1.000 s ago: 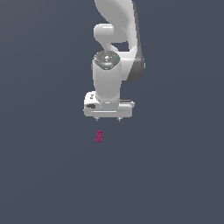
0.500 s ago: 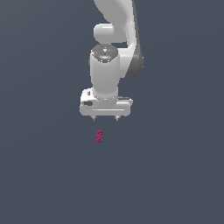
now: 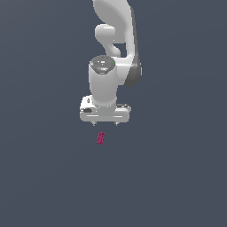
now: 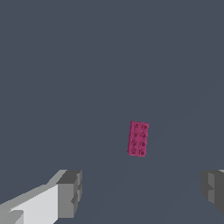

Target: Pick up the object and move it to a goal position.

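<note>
The small magenta-pink studded oblong block [image 4: 138, 138] lies flat on the plain grey-blue floor [image 3: 177, 177], its long axis running away from the fingers and across the line between them. It sits ahead of the white gripper [image 3: 105, 123], nearer one finger; jaws spread wide, empty.

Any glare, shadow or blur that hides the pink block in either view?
Exterior view: flat, even lighting, no glare or cast shadow; the block is tiny, its marks barely readable. Wrist view: sharp, the block shows its studs clearly; the open pincer is cropped at the frame edge.
</note>
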`<state>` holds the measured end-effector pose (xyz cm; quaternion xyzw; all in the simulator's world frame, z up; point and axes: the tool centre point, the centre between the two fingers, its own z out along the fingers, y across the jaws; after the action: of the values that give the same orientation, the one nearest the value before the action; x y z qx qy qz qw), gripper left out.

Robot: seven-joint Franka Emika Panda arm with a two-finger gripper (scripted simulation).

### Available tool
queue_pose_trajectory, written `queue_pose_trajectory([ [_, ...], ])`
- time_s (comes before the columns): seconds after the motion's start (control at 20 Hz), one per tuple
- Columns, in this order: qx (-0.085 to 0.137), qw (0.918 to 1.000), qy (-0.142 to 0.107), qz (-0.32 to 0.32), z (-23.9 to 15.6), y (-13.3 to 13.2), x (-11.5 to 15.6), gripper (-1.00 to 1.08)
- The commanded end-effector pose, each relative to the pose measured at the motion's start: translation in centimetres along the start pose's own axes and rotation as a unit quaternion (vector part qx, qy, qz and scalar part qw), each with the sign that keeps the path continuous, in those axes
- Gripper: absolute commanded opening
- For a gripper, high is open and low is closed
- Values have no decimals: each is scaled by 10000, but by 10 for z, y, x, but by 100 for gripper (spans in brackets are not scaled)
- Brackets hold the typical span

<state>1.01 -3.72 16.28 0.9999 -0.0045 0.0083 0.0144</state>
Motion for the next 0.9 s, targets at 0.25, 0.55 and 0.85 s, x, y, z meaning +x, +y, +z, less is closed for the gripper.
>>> queue_pose_trajectory([
  [0.25,90,9995,-56,290,60,18,0,100],
  [0.55,130,9988,-84,458,93,29,-3,100],
  [0.85,137,9986,-97,494,100,32,-4,100],
])
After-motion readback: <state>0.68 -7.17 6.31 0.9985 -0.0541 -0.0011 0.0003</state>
